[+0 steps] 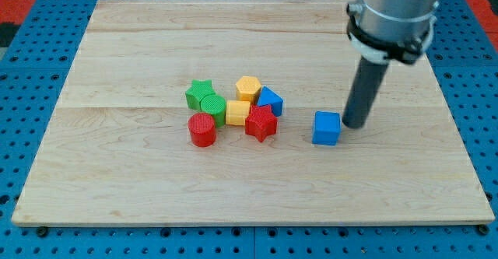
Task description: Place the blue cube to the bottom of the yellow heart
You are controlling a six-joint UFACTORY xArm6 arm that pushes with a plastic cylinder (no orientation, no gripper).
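The blue cube (327,127) sits alone on the wooden board, right of centre. My tip (355,125) rests on the board just to the cube's right, nearly touching it. A cluster of blocks lies to the cube's left. In it, a yellow block (248,86) at the cluster's top looks like the yellow heart, though its shape is not clear. A yellow cube (237,112) sits just below it.
The cluster also holds a green star (199,92), a green cylinder (213,106), a red cylinder (202,129), a red star (261,123) and a blue triangular block (270,100). The wooden board (117,197) lies on a blue pegboard.
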